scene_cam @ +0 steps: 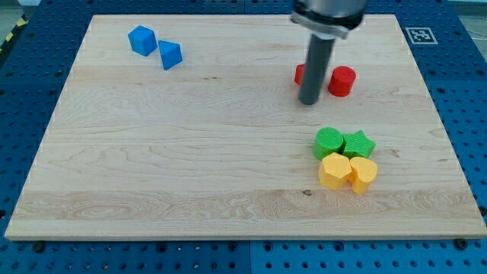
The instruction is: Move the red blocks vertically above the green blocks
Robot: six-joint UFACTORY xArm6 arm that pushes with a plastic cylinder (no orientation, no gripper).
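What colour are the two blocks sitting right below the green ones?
Yellow: both yellow blocks lie just under the green blocks, clear in the camera view.

two red blocks [342, 81], two green [329, 142], two yellow [334, 170], two blue [141, 39]; pale wood board [190, 152], dark grey rod [313, 70].

A: Block count on the wooden bench [190, 152]?

B: Eight. Two red: one red cylinder block [342, 81], one red block mostly hidden behind the rod [300, 74], shape unclear. Two green: green cylinder block [329, 142], green star block [359, 143].

A: Rest?

B: Two yellow: yellow hexagonal block [333, 170], yellow heart-shaped block [364, 173]. Two blue: blue cube block [141, 39], blue angular block [170, 55].
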